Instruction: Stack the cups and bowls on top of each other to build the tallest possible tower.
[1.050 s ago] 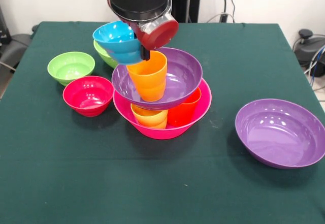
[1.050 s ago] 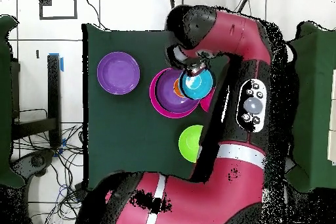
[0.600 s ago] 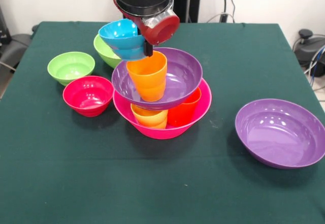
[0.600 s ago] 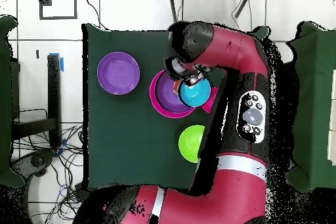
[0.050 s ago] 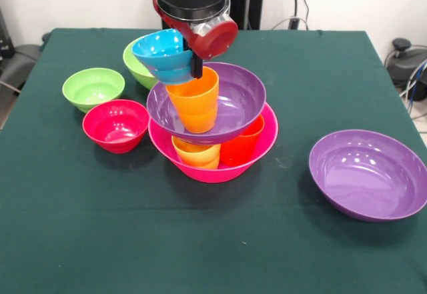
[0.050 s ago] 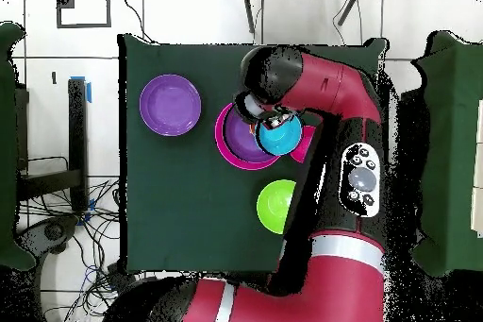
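Observation:
The tower stands mid-table: a hot-pink bowl (image 5: 265,142) holds a yellow-orange cup (image 5: 197,155) and a red-orange cup (image 5: 241,145). A purple bowl (image 5: 237,101) rests tilted on those cups, with an orange cup (image 5: 195,98) upright inside it. My gripper (image 5: 189,58) is shut on the rim of a blue bowl (image 5: 163,55), held tilted in the air just left of and slightly above the orange cup's rim. From above, the blue bowl (image 6: 280,134) overlaps the right edge of the tower's purple bowl (image 6: 241,141).
A red bowl (image 5: 115,125) and a small light-green bowl (image 5: 93,87) sit left of the tower. A larger light-green bowl (image 5: 135,65) lies behind the blue one. A second purple bowl (image 5: 367,173) rests at the right. The arm (image 6: 340,101) spans the table's right side overhead.
The gripper has carried the blue bowl a little to the right in the front view, closer to the orange cup. The tower and the loose bowls have not moved.

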